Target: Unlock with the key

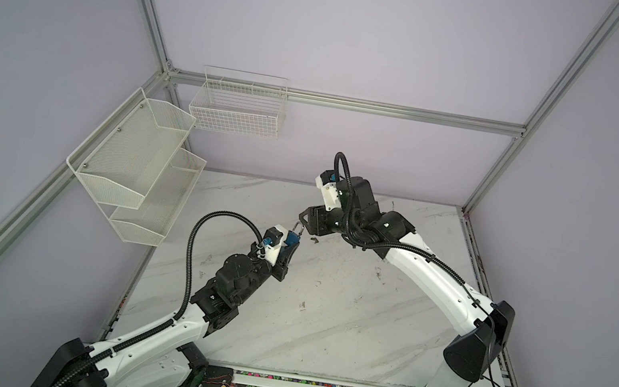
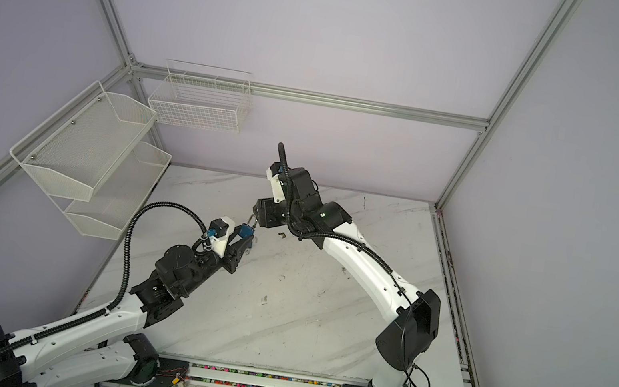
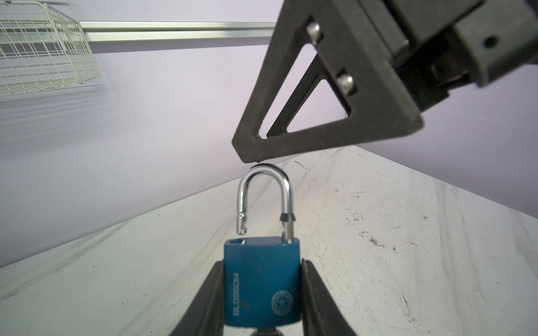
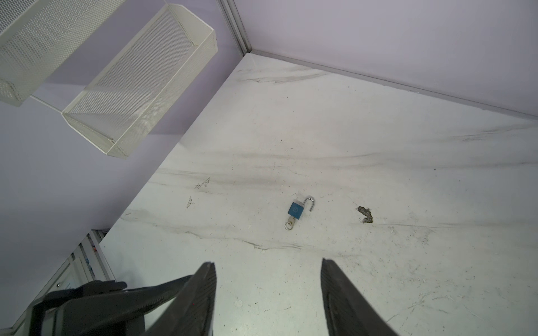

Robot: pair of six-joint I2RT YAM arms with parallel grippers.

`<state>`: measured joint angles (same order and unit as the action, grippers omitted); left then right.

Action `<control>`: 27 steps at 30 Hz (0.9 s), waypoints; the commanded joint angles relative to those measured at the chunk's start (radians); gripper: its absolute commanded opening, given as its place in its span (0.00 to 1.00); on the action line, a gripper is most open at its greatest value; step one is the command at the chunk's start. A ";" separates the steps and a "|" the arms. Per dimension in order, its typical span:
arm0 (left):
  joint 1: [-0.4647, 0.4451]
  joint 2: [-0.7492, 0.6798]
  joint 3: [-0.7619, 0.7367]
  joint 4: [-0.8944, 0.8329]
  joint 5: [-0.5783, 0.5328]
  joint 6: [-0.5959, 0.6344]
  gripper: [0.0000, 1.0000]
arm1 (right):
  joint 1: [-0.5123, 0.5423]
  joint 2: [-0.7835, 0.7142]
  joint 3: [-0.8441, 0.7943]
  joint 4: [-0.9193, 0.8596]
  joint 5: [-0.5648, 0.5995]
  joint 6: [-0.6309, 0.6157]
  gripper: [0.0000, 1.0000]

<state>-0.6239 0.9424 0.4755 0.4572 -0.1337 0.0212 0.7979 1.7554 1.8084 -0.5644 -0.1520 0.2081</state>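
My left gripper (image 3: 261, 263) is shut on the blue padlock (image 3: 262, 285), its fingers (image 3: 209, 293) pressed to both sides of the body. The steel shackle (image 3: 263, 186) is raised, with one leg out of its hole. A dark bit of the key (image 3: 266, 333) shows under the body. In both top views the left gripper (image 1: 290, 244) (image 2: 245, 240) holds the padlock (image 1: 292, 237) (image 2: 246, 230) above the table. My right gripper (image 1: 301, 218) (image 4: 267, 279) is open and empty, one finger (image 3: 291, 116) just over the shackle's top. The right wrist view shows a blue padlock (image 4: 296, 210) lying open on the table, key (image 4: 290, 223) in it.
A marble table (image 1: 340, 334) carries a dark stain (image 1: 313, 240) (image 4: 365, 214) near the grippers. A white mesh two-tier shelf (image 1: 143, 172) hangs on the left wall. A wire basket (image 1: 237, 107) hangs on the back rail. Aluminium frame posts stand at the corners.
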 commanded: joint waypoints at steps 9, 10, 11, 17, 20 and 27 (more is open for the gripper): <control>0.001 -0.021 -0.036 0.110 -0.010 0.049 0.00 | 0.054 0.043 0.095 -0.105 0.037 -0.038 0.61; 0.001 -0.022 -0.037 0.112 -0.012 0.049 0.00 | 0.054 0.050 0.103 -0.116 0.057 -0.035 0.60; 0.000 -0.023 -0.039 0.115 -0.014 0.049 0.00 | 0.054 0.057 0.112 -0.127 0.079 -0.031 0.60; 0.000 -0.034 -0.051 0.121 -0.031 0.067 0.00 | 0.054 0.113 0.191 -0.205 0.101 -0.009 0.61; 0.001 -0.039 -0.054 0.121 -0.036 0.075 0.00 | 0.055 0.131 0.217 -0.236 0.115 -0.004 0.61; 0.001 -0.059 -0.078 0.140 -0.019 0.107 0.00 | 0.054 0.162 0.260 -0.304 0.154 -0.012 0.60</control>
<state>-0.6239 0.9157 0.4316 0.4934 -0.1520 0.0891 0.8547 1.9026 2.0380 -0.7891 -0.0368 0.2005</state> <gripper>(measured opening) 0.358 0.605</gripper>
